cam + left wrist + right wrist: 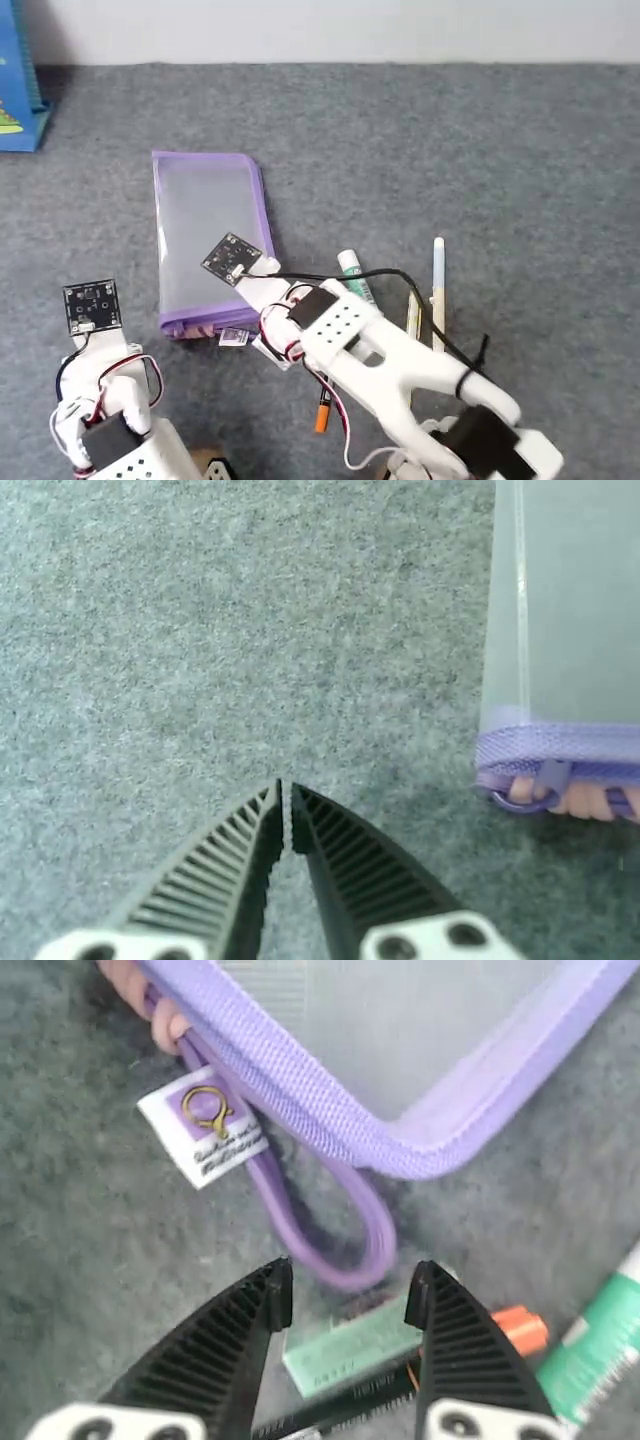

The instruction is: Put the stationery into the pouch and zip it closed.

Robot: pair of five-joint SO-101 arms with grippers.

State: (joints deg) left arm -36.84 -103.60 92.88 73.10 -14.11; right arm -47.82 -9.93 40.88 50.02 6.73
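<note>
High view: looks early, with pouch [205, 235] left of table centre, marker [352, 275] and pens [438, 300] loose beside it, right gripper [350, 1280] spread over green eraser [350, 1350], left gripper [286, 785] pressed together over bare table.

- Two pincers are counted: left pincer [286, 795], right pincer [350, 1280].
- One pouch [205, 230] is seen ahead of the right pincer.
- One eraser [345, 1348] is seen beneath it.
- One marker [353, 275] and three pens [438, 285] are counted near it.
</note>
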